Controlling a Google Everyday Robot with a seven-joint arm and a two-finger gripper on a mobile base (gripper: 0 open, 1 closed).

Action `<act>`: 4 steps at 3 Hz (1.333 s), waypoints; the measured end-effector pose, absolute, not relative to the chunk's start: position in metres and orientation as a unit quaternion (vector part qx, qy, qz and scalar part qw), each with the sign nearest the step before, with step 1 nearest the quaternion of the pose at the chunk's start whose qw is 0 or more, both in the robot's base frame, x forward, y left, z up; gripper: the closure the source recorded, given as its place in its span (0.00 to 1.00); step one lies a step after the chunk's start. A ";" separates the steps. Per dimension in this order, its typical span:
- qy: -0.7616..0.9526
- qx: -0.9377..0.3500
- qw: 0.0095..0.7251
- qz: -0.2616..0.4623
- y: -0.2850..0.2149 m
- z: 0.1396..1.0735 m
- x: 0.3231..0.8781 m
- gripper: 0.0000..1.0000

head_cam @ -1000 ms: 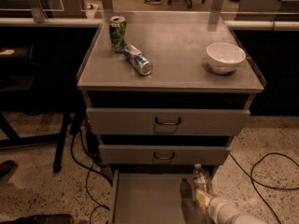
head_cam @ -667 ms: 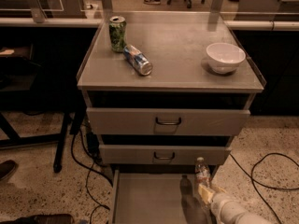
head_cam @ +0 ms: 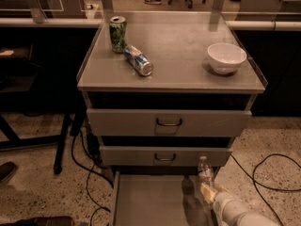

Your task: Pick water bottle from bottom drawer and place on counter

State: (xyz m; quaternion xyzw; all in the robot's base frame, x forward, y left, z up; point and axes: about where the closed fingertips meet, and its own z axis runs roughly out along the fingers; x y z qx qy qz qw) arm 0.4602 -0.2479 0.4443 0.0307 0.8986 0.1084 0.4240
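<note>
The grey tabletop (head_cam: pixel 188 60) of the drawer cabinet is the widest thing in view. Below it are two upper drawers, the top one (head_cam: pixel 207 122) and the middle one (head_cam: pixel 131 156), each pulled out a little and each with a small dark bar handle. The bottom drawer (head_cam: pixel 146 201) is pulled out furthest, showing its flat grey floor and low side walls.

My pale arm (head_cam: pixel 235 213) reaches in from the lower right corner, over the right side of that drawer. On the tabletop a white bowl (head_cam: pixel 226 58) sits near the right edge. A green can (head_cam: pixel 117 33) stands upright at the back left, and a blue-and-silver can (head_cam: pixel 138 60) lies on its side just beside it.

The water bottle (head_cam: pixel 203 169) is upright at the right side of the bottom drawer, its white cap in front of the middle drawer's face. My end effector (head_cam: pixel 208 192) is clenched around its lower part, which it hides.
</note>
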 end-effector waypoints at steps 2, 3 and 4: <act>0.880 0.045 0.467 0.074 -0.273 0.531 0.471 1.00; 0.880 0.045 0.467 0.074 -0.273 0.531 0.471 1.00; 0.865 0.047 0.495 0.068 -0.286 0.573 0.461 1.00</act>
